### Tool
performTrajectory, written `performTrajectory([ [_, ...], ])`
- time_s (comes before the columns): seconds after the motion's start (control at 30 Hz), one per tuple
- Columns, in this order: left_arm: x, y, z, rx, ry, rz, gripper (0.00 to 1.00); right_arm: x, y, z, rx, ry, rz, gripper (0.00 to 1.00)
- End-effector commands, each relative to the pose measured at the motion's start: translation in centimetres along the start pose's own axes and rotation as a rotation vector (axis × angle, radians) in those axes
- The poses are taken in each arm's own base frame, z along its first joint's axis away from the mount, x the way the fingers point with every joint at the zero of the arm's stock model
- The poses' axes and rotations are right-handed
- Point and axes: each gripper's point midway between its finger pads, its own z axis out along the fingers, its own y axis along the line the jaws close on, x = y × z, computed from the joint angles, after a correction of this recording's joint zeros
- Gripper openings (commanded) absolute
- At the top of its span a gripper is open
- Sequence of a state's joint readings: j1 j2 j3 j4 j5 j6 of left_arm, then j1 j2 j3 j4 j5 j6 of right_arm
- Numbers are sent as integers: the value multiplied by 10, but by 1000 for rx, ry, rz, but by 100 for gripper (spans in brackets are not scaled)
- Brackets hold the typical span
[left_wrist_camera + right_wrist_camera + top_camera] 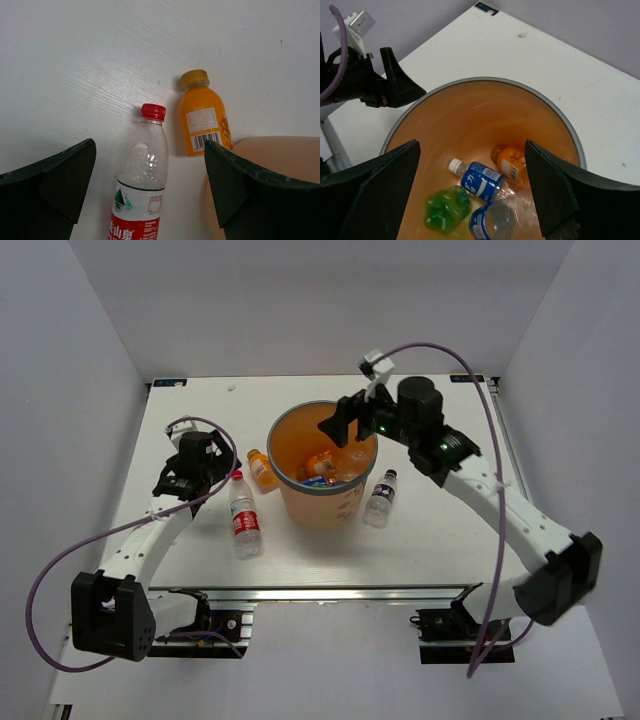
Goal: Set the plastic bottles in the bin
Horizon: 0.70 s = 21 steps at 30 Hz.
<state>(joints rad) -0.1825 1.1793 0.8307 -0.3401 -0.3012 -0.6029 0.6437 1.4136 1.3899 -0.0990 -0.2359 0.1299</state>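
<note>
The orange bin point(320, 508) with a grey rim stands mid-table. My right gripper point(348, 423) hovers over its far right rim, open and empty point(472, 190). Inside the bin point(485, 80) lie a green bottle point(446, 207), an orange bottle point(512, 165) and two clear blue-labelled bottles point(480, 179). On the table left of the bin lie a clear red-capped bottle point(243, 515) and an orange bottle point(262, 469). My left gripper point(213, 478) is open above the red-capped bottle point(142, 180), with the orange bottle point(204, 117) just beyond. A small clear dark-capped bottle point(380, 499) lies right of the bin.
The bin's side point(280, 155) stands close beside my left gripper's right finger. The left arm's head point(370, 85) shows beyond the bin in the right wrist view. White walls enclose the table on the left, back and right.
</note>
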Motion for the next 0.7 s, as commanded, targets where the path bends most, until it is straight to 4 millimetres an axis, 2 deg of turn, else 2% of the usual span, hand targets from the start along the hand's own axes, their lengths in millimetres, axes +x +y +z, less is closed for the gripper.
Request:
performTrajectory([
  [0.0,14,-6,0,43,57,-5,98,-60,-8,-50,126,-230,-65,89],
  [0.03,18,-7,1,51,72,-7,98,-49,-20,-56,186,-223,-59,89],
  [0.07,25,-6,2,55,93,-3,98,-53,-46,-69,331,-251,-46,89],
  [0.1,32,-9,2,77,123,-12,98,-59,-58,-84,404,-283,-38,89],
  [0.17,51,-5,6,74,174,-13,98,-49,-99,-107,581,-291,-12,90],
  [0.2,59,-4,7,72,194,-22,98,-48,-109,-117,619,-298,-3,89],
  [0.23,67,-6,7,86,214,-22,98,-39,-134,-131,689,-286,18,89],
  [0.27,83,-4,7,87,246,-17,98,-33,-142,-133,679,-283,68,89],
  [0.3,89,-3,7,83,254,-20,98,-27,-154,-138,689,-273,100,89],
  [0.33,99,-1,9,71,278,-14,98,-16,-175,-148,717,-243,138,89],
  [0.37,109,-1,8,60,299,-11,98,-3,-191,-146,742,-207,180,89],
  [0.4,115,3,8,38,314,-8,98,5,-211,-154,794,-184,209,89],
  [0.5,126,7,12,-3,332,20,98,45,-243,-147,824,-38,319,89],
  [0.53,126,9,14,-18,327,23,98,68,-247,-138,792,32,374,89],
  [0.63,136,13,17,-40,353,23,96,101,-251,-131,775,77,485,89],
  [0.67,140,15,18,-49,365,21,93,122,-251,-132,789,102,519,89],
])
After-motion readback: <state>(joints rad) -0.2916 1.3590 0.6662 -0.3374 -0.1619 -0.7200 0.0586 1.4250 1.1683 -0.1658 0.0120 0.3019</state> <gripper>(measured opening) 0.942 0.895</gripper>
